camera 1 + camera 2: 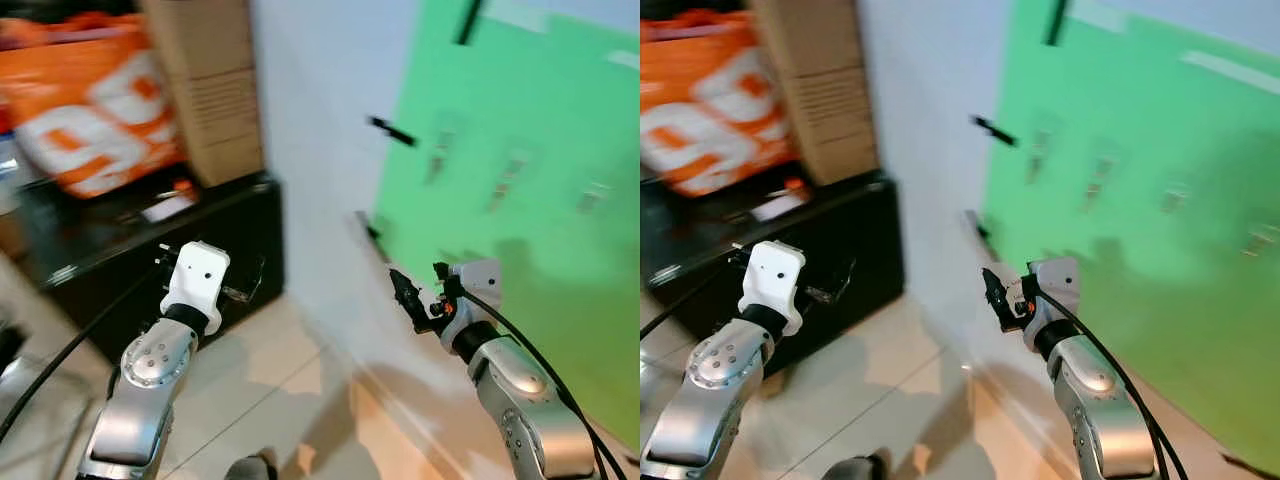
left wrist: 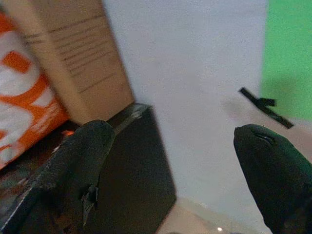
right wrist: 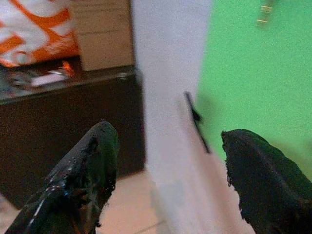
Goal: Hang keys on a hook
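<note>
Both arms are raised before a white wall and a green panel (image 1: 520, 200) bearing several small metal hooks (image 1: 512, 178), blurred. The left gripper (image 2: 170, 161) has its jaws released, spread apart near a black cabinet (image 1: 215, 240). The right gripper (image 3: 165, 170) points toward the green panel, jaws likewise released. The keys cannot be made out. An orange bag (image 1: 85, 110) and a cardboard box (image 1: 205, 85) sit on the cabinet.

Bright, even light (everything motion-blurred), soft shadows.

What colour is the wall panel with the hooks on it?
Bright green panel; it shows best in the left eye view.
</note>
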You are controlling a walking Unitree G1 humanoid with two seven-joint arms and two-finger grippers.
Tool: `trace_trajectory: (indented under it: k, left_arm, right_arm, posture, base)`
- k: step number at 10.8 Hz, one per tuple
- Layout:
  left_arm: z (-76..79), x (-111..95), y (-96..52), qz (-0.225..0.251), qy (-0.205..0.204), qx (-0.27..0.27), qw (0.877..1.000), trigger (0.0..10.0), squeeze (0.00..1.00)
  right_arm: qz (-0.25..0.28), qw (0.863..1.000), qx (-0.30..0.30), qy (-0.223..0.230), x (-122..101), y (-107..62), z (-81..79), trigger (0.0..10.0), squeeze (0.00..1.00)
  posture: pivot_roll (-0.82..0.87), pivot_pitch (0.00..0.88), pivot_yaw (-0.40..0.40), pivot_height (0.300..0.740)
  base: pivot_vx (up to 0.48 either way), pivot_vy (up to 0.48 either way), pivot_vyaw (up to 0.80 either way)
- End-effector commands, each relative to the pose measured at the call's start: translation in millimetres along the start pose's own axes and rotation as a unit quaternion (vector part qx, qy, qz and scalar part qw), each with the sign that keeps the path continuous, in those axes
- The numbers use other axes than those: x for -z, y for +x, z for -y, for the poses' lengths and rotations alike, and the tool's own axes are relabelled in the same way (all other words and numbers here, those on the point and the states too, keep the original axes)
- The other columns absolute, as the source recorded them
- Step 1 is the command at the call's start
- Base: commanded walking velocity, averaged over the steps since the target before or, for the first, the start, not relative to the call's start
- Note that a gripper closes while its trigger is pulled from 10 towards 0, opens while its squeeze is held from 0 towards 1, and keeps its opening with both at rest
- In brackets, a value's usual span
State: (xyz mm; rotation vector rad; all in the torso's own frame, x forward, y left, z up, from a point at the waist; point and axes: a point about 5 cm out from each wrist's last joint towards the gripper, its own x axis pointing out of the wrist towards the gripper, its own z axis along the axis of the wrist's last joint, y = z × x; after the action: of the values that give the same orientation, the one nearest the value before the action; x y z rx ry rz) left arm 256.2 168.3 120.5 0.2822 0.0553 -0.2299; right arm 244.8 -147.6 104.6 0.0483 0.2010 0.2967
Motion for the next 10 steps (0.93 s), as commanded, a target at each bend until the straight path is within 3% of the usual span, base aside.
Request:
trace_trajectory:
  k: [1, 3, 5, 10]
  left_arm:
    - [0.9, 0.7, -0.4, 0.004, -0.007, 0.002, 1.000, 10.0, 0.00]
    - [1.0, 1.4, -0.6, 0.005, -0.014, 0.001, 1.000, 10.0, 0.00]
    - [1.0, 2.0, -0.4, 0.005, -0.018, 0.002, 1.000, 10.0, 0.00]
    - [0.4, 1.7, -0.4, 0.003, -0.018, 0.002, 1.000, 10.0, 0.00]
  right_arm:
    - [0.009, 1.000, 0.006, 0.013, -4.8, -1.2, 1.6, 10.0, 1.00]
    - [0.000, 1.000, 0.015, -0.006, -3.6, -2.0, 3.3, 10.0, 1.00]
    - [-0.012, 1.000, 0.012, 0.011, -2.3, -2.5, 2.7, 10.0, 1.00]
    - [-0.017, 1.000, -0.001, -0.003, -2.5, 1.1, -0.9, 10.0, 1.00]
  posture:
    - [-0.06, 0.000, -0.011, 0.740]
    - [-0.07, 0.000, -0.008, 0.740]
    - [-0.07, 0.000, -0.005, 0.740]
    - [-0.06, 0.000, -0.010, 0.740]
  base:
    - [0.000, 0.000, 0.80]
    - [0.000, 0.000, 0.80]
    - [0.000, 0.000, 0.80]
    - [0.277, 0.000, 0.71]
